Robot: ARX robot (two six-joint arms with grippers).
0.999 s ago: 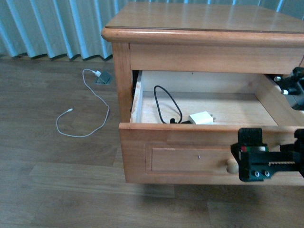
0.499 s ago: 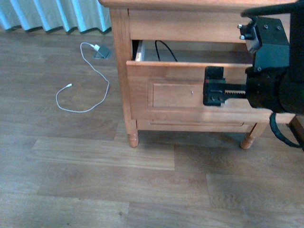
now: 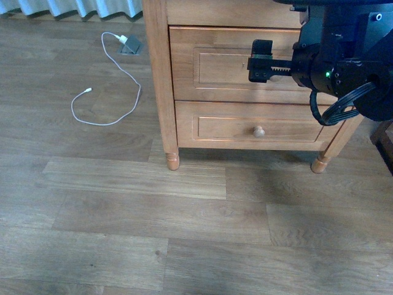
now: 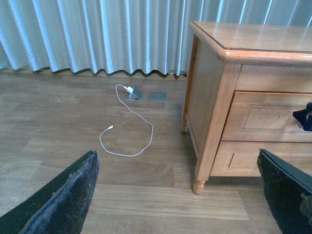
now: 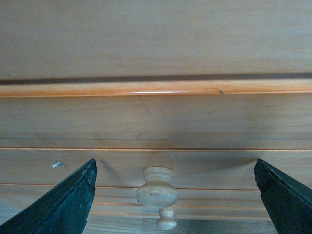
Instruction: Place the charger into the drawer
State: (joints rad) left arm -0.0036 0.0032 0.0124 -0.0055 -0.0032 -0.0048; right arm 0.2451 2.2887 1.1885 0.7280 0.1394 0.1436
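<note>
Facing the right tool (image 3: 256,60), the panelled wooden drawer (image 3: 215,66) sits flush.

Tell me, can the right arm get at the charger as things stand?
Probably not. The drawer is shut, so no charger shows. The right tool is open at the knob and would have to pull it out first.
</note>
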